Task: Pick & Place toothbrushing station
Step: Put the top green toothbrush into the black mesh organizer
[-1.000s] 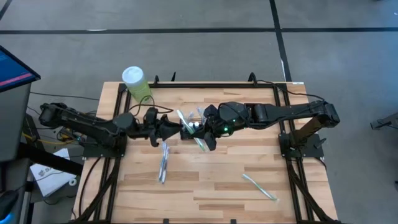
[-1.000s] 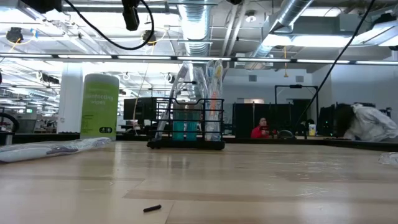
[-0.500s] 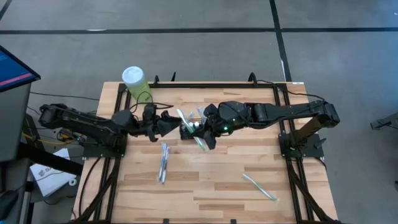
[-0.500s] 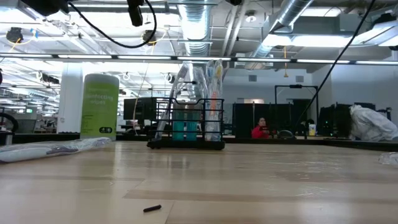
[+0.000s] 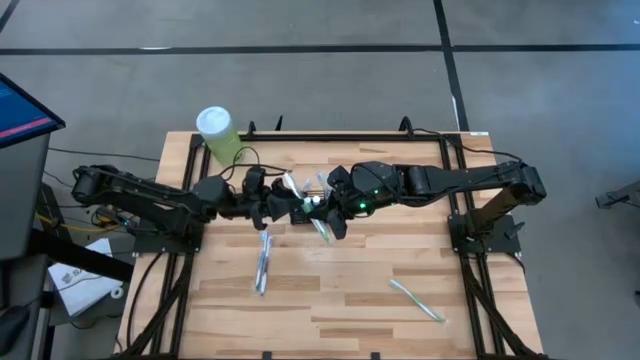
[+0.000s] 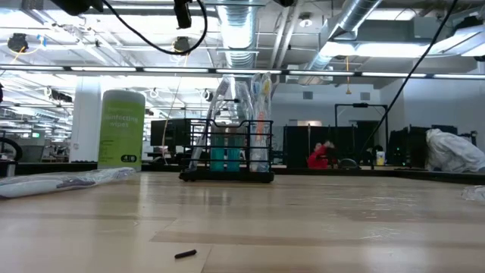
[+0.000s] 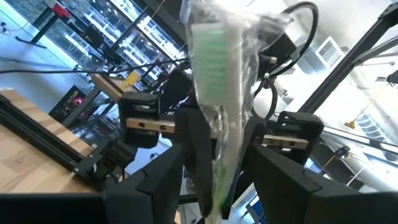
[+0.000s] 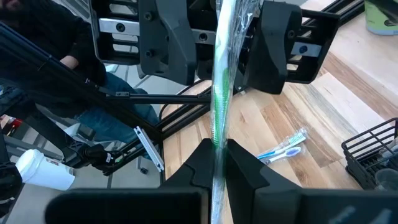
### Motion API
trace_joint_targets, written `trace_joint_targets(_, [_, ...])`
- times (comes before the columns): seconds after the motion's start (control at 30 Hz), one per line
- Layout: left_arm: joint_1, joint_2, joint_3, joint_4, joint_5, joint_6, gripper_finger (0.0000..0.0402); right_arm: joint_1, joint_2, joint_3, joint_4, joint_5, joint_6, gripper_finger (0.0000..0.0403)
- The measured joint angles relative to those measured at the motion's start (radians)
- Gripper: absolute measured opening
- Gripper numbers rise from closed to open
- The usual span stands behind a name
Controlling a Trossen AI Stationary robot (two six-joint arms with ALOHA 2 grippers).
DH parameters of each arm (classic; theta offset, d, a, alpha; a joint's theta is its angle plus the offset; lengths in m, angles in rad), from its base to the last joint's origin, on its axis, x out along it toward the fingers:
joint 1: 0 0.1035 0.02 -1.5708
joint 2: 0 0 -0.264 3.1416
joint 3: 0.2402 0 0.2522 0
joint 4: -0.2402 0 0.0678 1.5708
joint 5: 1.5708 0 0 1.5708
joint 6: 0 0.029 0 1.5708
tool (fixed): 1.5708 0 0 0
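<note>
Your left gripper [image 5: 283, 203] advanced toward frame centre, fingers spread around the wrapped toothbrush [image 8: 222, 93]. Your right gripper [image 5: 335, 222] clenched it; you needed a firm left grasp before releasing over the toothbrushing station [image 5: 305, 208].

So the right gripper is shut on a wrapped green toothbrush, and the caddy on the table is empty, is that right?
Not quite. The right gripper is shut on the wrapped green toothbrush, but the caddy is not empty: the low view shows wrapped toothbrushes standing in it.
</note>
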Motion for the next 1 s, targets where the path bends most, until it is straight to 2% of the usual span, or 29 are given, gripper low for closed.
trace_joint_targets(0.27, [0.000,0.002,0.000,0.008,0.000,0.001,0.0129,0.000,0.000,0.000,-0.001,0.000,0.000,0.0015])
trace_joint_targets(0.63, [0.001,0.002,0.000,0.010,-0.001,0.005,0.0014,0.000,0.000,0.000,-0.003,0.000,0.000,0.0026])
trace_joint_targets(1.0, [0.001,0.002,0.000,0.010,-0.003,-0.001,0.0010,0.000,0.000,-0.001,-0.001,0.058,-0.012,0.0072])
